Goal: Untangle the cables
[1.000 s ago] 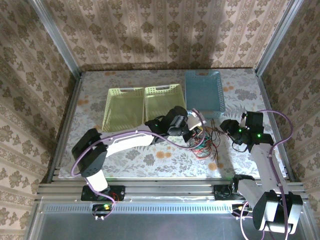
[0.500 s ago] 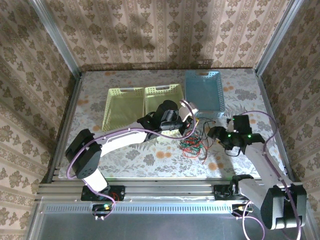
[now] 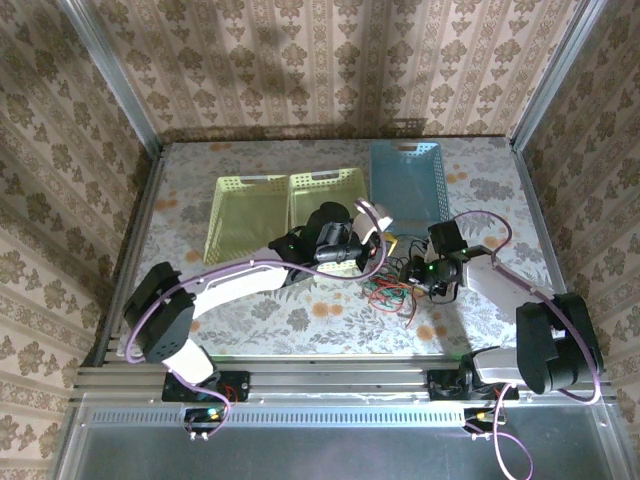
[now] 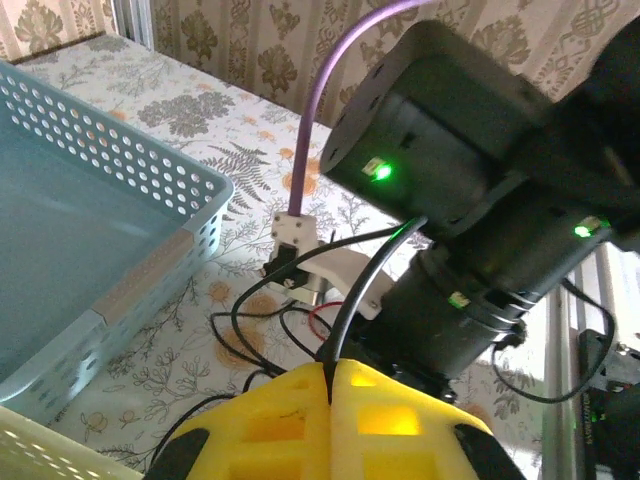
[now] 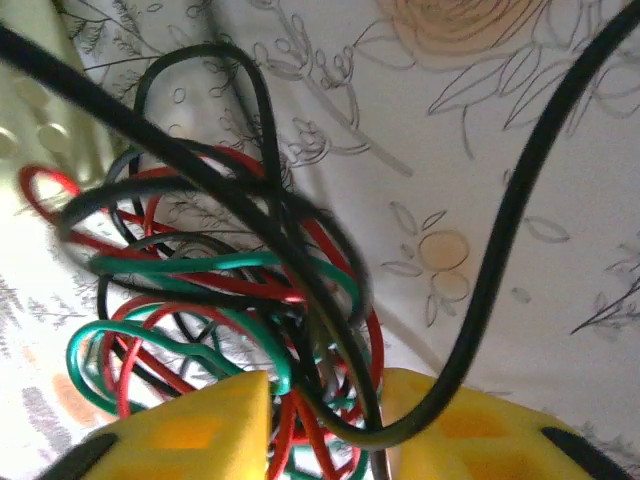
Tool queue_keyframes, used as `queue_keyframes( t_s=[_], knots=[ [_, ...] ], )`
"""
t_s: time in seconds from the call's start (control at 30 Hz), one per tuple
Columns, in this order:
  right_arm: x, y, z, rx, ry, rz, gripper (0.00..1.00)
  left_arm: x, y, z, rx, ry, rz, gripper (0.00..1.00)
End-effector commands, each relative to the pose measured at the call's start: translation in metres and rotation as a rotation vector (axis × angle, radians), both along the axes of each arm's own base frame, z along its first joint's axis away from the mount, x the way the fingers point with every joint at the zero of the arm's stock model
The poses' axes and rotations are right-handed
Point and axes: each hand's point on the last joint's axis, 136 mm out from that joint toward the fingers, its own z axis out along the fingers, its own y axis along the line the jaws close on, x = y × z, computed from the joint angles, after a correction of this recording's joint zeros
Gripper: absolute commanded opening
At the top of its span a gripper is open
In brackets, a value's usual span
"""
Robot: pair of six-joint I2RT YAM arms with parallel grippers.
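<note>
I see the cables (image 3: 386, 291) as 1 tangle of red, green and black loops lying on the table (image 3: 300, 318); 1 black one arcs out sideways.

cables (image 3: 386, 293) on table (image 3: 480, 190), L gripper (image 3: 388, 245) behind, R gripper (image 3: 410, 276) right, baskets (image 3: 325, 177) farther back

Robotics lab test cell: aluminium frame posts (image 3: 110, 75) are enclosing the workspace, damask wallpaper panels (image 3: 330, 60) are standing in as walls, a floral cloth (image 3: 260, 320) is serving as the work surface, and a left arm (image 3: 240, 280) and right arm (image 3: 505, 285) are sitting bolted to the front rail (image 3: 330, 378)
</note>
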Motion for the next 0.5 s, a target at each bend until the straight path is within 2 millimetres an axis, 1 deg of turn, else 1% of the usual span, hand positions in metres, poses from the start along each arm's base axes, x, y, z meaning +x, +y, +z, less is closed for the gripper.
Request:
queue_keyframes(
  t_s=[0.0, 0.17, 0.27, 0.47],
  knots=[
    [-0.003, -0.021, -0.01, -0.097, 0.041, -0.06, 0.2, -0.005, 0.014, 0.061, -0.142, -0.061, 0.003, 0.0],
    [-0.009, -0.032, -0.012, -0.1, 0.053, -0.108, 0.19, 0.0, 0.038, 0.092, -0.208, -0.1, 0.064, 0.0],
    [-0.014, -0.038, -0.013, -0.099, 0.059, -0.136, 0.18, 0.006, 0.057, 0.114, -0.259, -0.135, 0.118, 0.0],
    [-0.02, -0.047, -0.016, -0.079, 0.073, -0.179, 0.19, 0.019, 0.105, 0.17, -0.396, -0.237, 0.261, 0.0]
  ],
)
